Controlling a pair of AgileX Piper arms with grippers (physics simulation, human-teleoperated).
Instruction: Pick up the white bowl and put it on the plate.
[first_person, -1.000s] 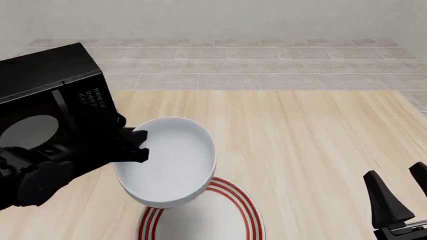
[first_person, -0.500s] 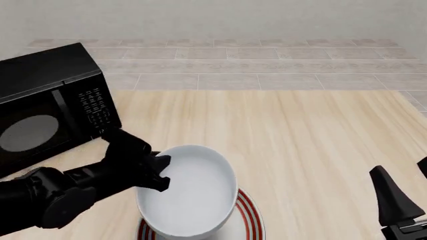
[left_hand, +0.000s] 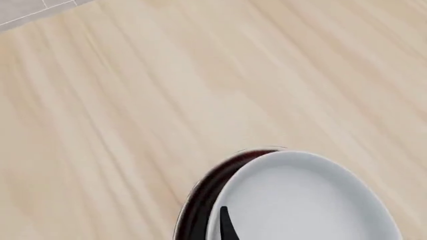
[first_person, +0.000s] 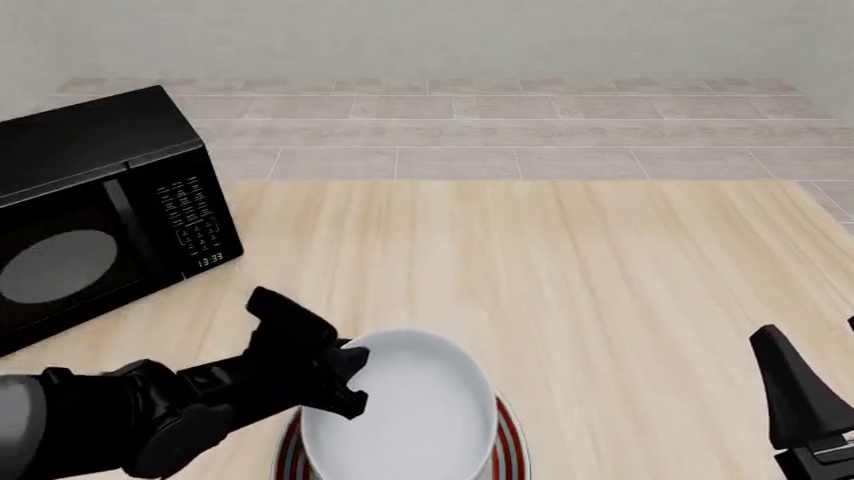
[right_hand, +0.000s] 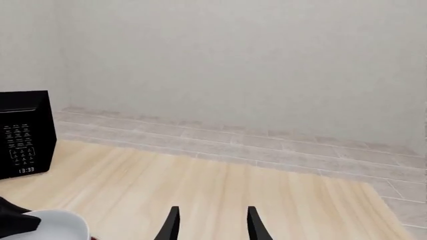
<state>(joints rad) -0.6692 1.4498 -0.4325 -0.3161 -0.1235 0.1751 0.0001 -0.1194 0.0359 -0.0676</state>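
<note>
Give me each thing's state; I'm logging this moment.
Bowl: upright, empty, held at its rim over the plate.
Plate: flat on the table, mostly hidden under the bowl.
Microwave: door closed, clock lit.
Left gripper: shut on the bowl's rim.
Right gripper: open, holding nothing.

The left arm (first_person: 120, 425) is matte black throughout, built of rounded, bulky segments, with a grey section showing at the picture's left edge. Its wrist ends in a blocky, angular black housing that carries the left gripper (first_person: 340, 375). One thin, pointed black finger (left_hand: 225, 225) shows in the left wrist view. The right gripper (right_hand: 210, 225) is black too, with two slim, tapered fingers like blades standing apart.
</note>
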